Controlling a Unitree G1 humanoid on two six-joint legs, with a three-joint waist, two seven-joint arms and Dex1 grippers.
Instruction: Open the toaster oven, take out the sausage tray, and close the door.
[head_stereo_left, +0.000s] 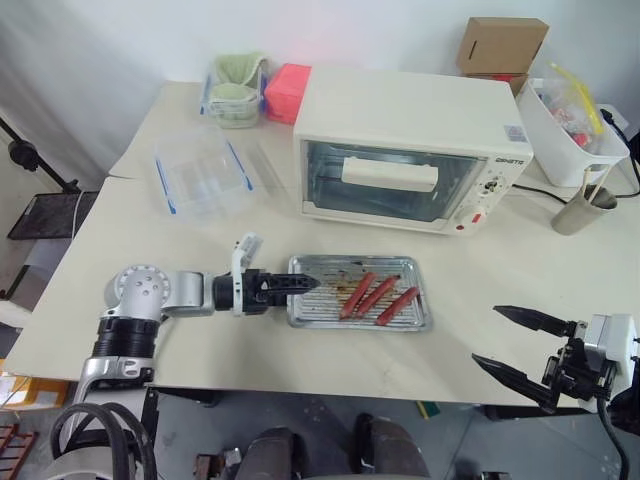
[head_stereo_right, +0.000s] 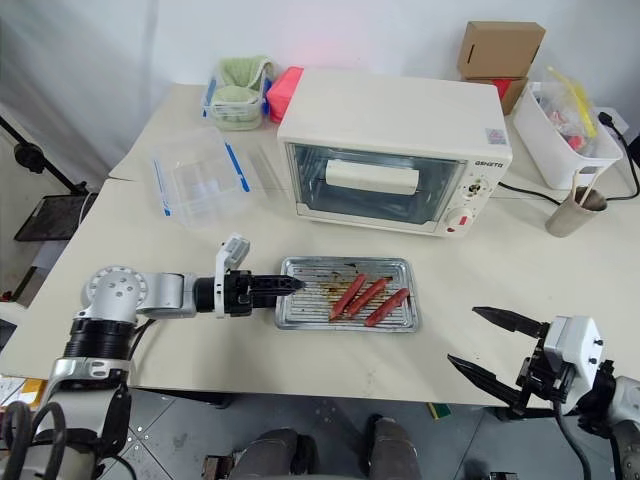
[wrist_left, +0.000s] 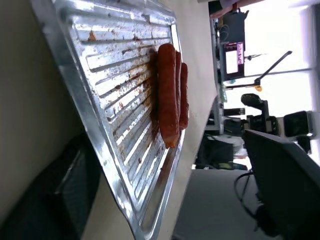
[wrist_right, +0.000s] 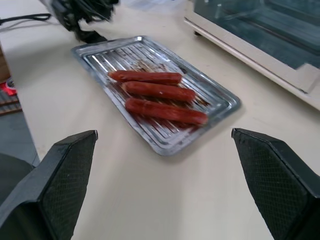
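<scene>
a cream table (head_stereo_left: 120, 260) stands before a white wall, with the toaster oven (head_stereo_left: 410, 150) set toward its back. the door (head_stereo_left: 385, 182) is shut, its cream bar handle (head_stereo_left: 390, 175) across the glass. the sausage tray (head_stereo_left: 360, 292) lies flat on the table in front of the oven, apart from it, with three sausages (head_stereo_left: 378, 297) lying side by side in its right half.

the left gripper (head_stereo_left: 300, 284) reaches in level from the left, its fingertips over the tray's left rim. from the head views the black fingers look close together and i cannot tell whether they touch the metal. the left wrist view shows more: one dark finger (wrist_left: 55, 195) sits outside the tray's rim and the other (wrist_left: 285, 175) stands far off on the opposite side, so the jaws are spread wide and pinch nothing. that view also shows the ridged, grease-stained tray bottom close up.

the right gripper (head_stereo_left: 522, 345) hovers over the table's front right part, jaws spread wide and empty. its wrist view looks between the two fingers (wrist_right: 60, 170) at the tray, the lower front of the oven and the left gripper beyond the tray.

only the head views take in the rest: a clear container (head_stereo_left: 205, 172) with blue edges left of the oven, a pink box (head_stereo_left: 285, 92) and a cardboard box (head_stereo_left: 500, 45) behind, a white bin (head_stereo_left: 575, 135) and a cup (head_stereo_left: 582, 212) at the right.
</scene>
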